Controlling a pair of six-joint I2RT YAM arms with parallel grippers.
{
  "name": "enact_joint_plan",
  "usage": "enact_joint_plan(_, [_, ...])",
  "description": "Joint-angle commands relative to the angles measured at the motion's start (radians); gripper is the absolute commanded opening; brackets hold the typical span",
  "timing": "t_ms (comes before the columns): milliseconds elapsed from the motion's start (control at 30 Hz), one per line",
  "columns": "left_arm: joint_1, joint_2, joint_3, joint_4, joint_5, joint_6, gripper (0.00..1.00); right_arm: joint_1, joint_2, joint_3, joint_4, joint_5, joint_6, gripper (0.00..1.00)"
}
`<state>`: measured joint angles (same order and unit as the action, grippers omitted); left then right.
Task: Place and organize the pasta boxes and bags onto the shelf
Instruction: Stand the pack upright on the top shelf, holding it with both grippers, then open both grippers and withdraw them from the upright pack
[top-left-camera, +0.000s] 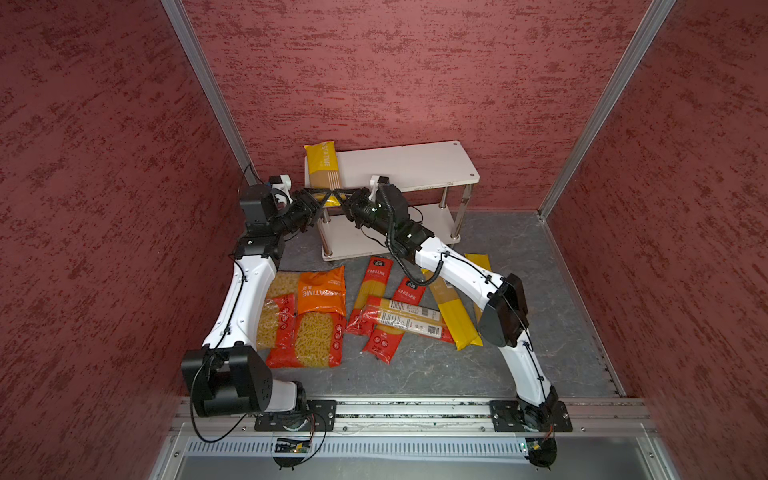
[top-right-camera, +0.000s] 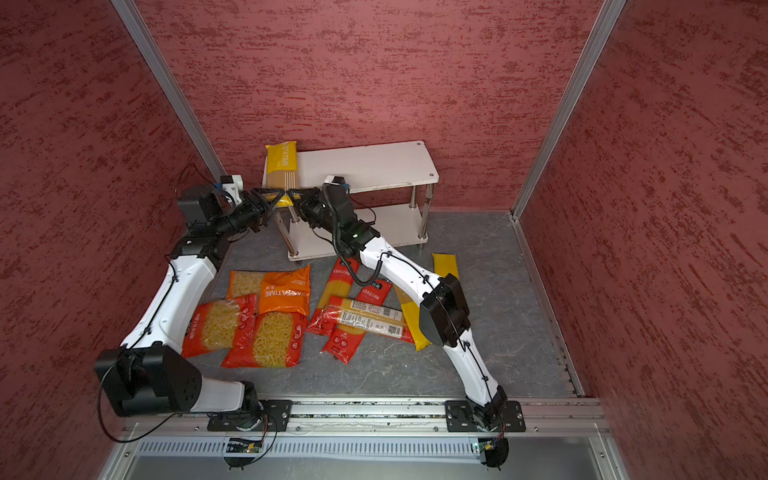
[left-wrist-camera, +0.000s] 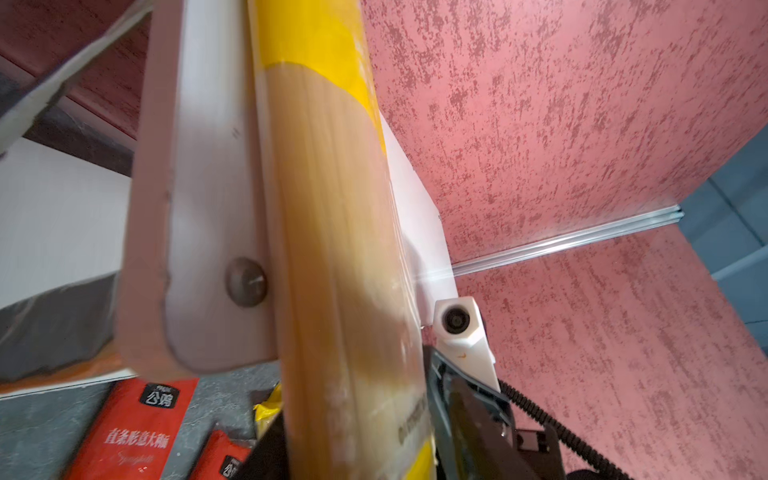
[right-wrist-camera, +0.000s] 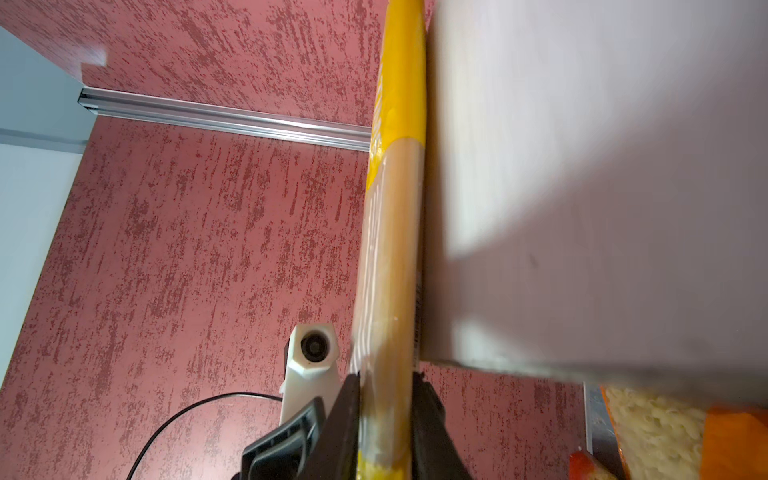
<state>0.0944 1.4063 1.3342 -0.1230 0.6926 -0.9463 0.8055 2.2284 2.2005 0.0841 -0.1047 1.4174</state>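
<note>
The right gripper (right-wrist-camera: 386, 390) is closed on the near end of a yellow PASTATIME spaghetti pack (top-left-camera: 323, 164), with a finger pressed to each side. The left gripper (top-left-camera: 319, 198) is set at the same end from the opposite side; whether it is clamped cannot be told. The pack is laid along the left end of the top board of the shelf (top-left-camera: 407, 166), just above centre in both top views. Its near end overhangs the front edge, probably so that it can be pushed back and squared, with room kept alongside. The short-pasta bags (top-left-camera: 307, 316) and red spaghetti bags (top-left-camera: 395, 307) are left on the floor (top-left-camera: 415, 374), below centre.
</note>
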Motion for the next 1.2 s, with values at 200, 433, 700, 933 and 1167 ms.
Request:
enact_joint_plan(200, [0.047,0.014,0.028,0.018,-0.002,0.037,0.21,0.009,0.078,0.147,-0.012,-0.006,0.021,0.14])
enact_joint_plan(433, [0.051,0.04,0.022,0.061,0.02,0.013,0.19,0.008,0.096,0.18,-0.032,0.007,0.016,0.17])
enact_joint_plan(700, [0.041,0.081,0.049,0.1,0.054,-0.021,0.13,-0.002,0.067,0.157,-0.033,0.015,-0.031,0.22])
enact_joint_plan(933, [0.044,0.082,0.043,0.096,0.047,-0.025,0.15,-0.02,0.026,0.099,-0.039,-0.033,-0.06,0.43])
enact_joint_plan(1167, [0.052,0.023,0.008,0.055,0.04,-0.018,0.64,-0.048,-0.134,-0.175,0.055,-0.041,-0.096,0.58])
